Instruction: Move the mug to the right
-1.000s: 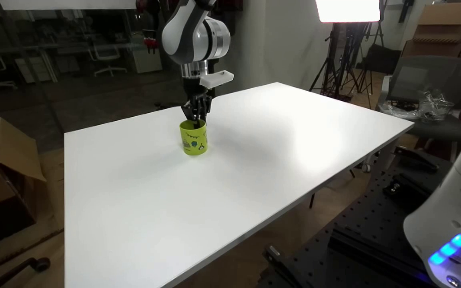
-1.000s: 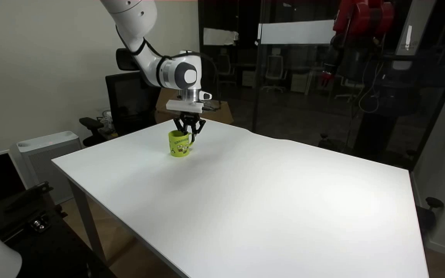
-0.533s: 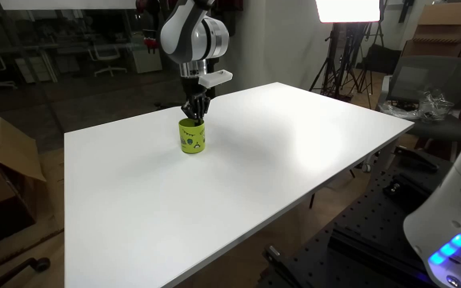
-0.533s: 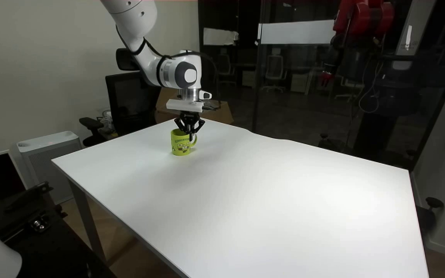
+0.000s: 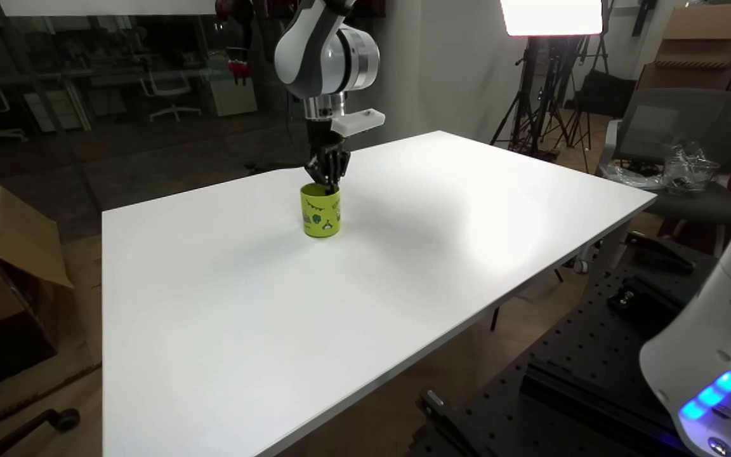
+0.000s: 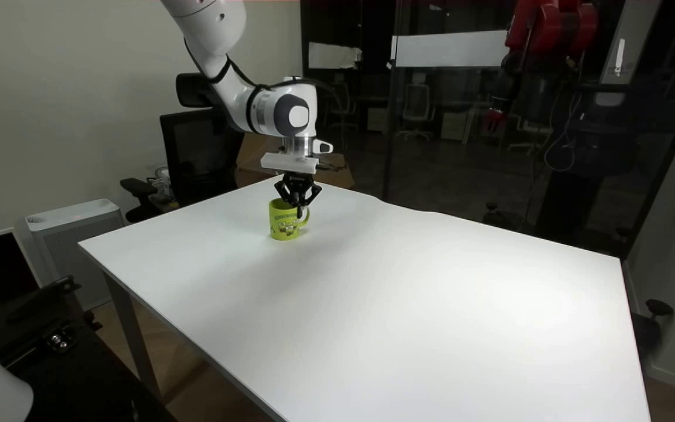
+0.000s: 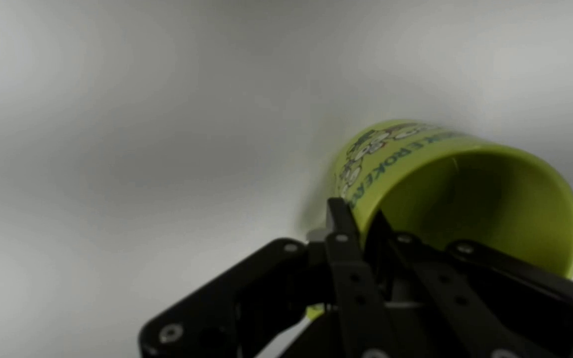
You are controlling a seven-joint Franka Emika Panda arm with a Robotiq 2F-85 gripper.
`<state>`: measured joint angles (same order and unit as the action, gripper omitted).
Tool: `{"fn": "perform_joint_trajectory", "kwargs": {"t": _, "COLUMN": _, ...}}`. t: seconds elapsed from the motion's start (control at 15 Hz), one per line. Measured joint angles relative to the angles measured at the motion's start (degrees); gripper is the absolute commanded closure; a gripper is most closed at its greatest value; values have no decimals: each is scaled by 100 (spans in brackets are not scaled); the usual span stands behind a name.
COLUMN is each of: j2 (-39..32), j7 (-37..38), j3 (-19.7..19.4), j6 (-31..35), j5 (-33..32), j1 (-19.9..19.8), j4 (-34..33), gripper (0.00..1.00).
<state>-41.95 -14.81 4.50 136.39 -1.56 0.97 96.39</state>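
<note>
With my black two-finger gripper (image 7: pixel 358 214) I am holding the lime-green printed cylindrical mug (image 5: pixel 320 216), pinched by its wall, and this mug is upright, well inside the edges of the white flat-topped table (image 5: pixel 264 330), but whether it touches the table or is slightly above, I cannot tell.

A lime-green mug (image 7: pixel 465 199) is seen from above at right, its open mouth and interior exposed. Its rim is pinched by a black gripper (image 7: pixel 359 214) framed at the bottom: one finger (image 7: pixel 341 220) is set against the outer wall, the other inside the mouth. Cartoon faces (image 7: pixel 368 149) and dark, partly legible lettering (image 7: pixel 397 157) are printed on the outer wall. Below, a small lime patch (image 7: pixel 315 312) is glimpsed between gripper parts; what it belongs to cannot be told. Behind, a pale, softly shaded tabletop (image 7: pixel 167 149) is seen.
</note>
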Motion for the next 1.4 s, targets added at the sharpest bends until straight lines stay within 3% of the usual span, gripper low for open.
{"fn": "perform_joint_trajectory", "kwargs": {"t": 0.93, "j2": 1964, "j7": 177, "j3": -1177, "j6": 2011, "j5": 1034, "j1": -2056, "j4": 3697, "gripper": 97}}
{"fn": "perform_joint_trajectory", "kwargs": {"t": 1.0, "j2": 2119, "j7": 111, "j3": -1245, "j6": 2075, "j5": 1159, "j1": -2250, "j4": 3926, "gripper": 65}}
{"fn": "perform_joint_trajectory", "kwargs": {"t": 1.07, "j2": 2267, "j7": 29, "j3": -1306, "j6": 2101, "j5": 1255, "j1": -2432, "j4": 4118, "gripper": 64}}
{"fn": "perform_joint_trajectory", "kwargs": {"t": 1.27, "j2": 2625, "j7": -223, "j3": -1395, "j6": 2048, "j5": 1526, "j1": -2808, "j4": 4404, "gripper": 44}}
{"fn": "perform_joint_trajectory", "kwargs": {"t": 1.4, "j2": 2791, "j7": -303, "j3": -1398, "j6": 1963, "j5": 1672, "j1": -2853, "j4": 4417, "gripper": 30}}
